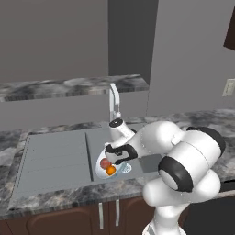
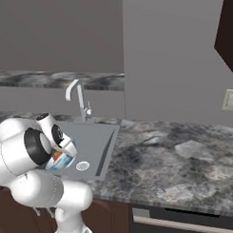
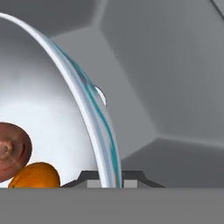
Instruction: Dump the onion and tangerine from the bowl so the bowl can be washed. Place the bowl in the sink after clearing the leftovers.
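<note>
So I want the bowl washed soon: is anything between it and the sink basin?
Nothing visible stands in the way. The gripper holds the bowl by its rim, tilted over the sink. But the onion and tangerine are inside the bowl, so dumping comes first.

We are looking at a rendered home kitchen. A grey-and-white marbled stone tabletop (image 2: 177, 159) is running along plain grey walls, and a large grey rectangular recessed sink (image 1: 55, 160) with a flat ribbed drainboard is sitting in it under a curved silver faucet (image 1: 114, 98). Reddish-brown wooden cabinet doors (image 1: 69, 220) with slim metal handles are hanging below the tabletop. A dark oven front (image 2: 188, 220) is showing beneath it on the right, a pale wall outlet (image 2: 229, 100) is sitting above, and a dark upper cabinet (image 2: 226, 33) is hanging overhead.
</note>
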